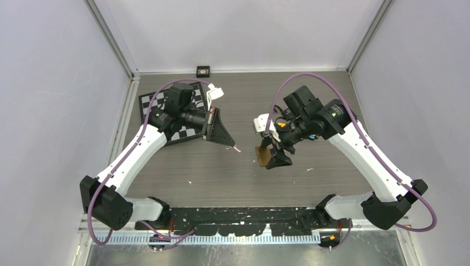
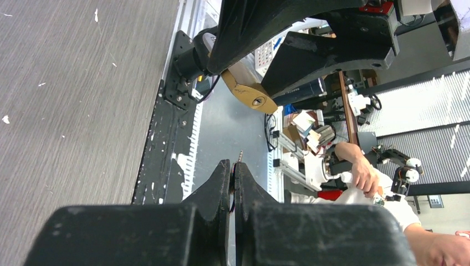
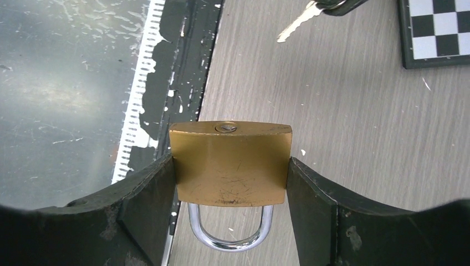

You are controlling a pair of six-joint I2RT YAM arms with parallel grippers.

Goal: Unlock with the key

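Observation:
My right gripper [image 3: 230, 172] is shut on a brass padlock [image 3: 230, 163], its keyhole facing away from the wrist and its steel shackle [image 3: 230, 235] closed toward the palm. The padlock also shows in the top view [image 1: 262, 155] and the left wrist view [image 2: 249, 95], keyhole turned toward the left arm. My left gripper [image 2: 233, 166] is shut on a small silver key [image 2: 240, 155]; only its blade tip shows past the fingertips. In the top view the key tip [image 1: 237, 148] points at the padlock with a small gap between them. The key blade also shows in the right wrist view [image 3: 296, 25].
A black-and-white checkerboard [image 1: 166, 105] lies at the back left under the left arm. A small black square block [image 1: 203, 70] sits at the back wall. The black base rail [image 1: 238, 213] runs along the table's near edge.

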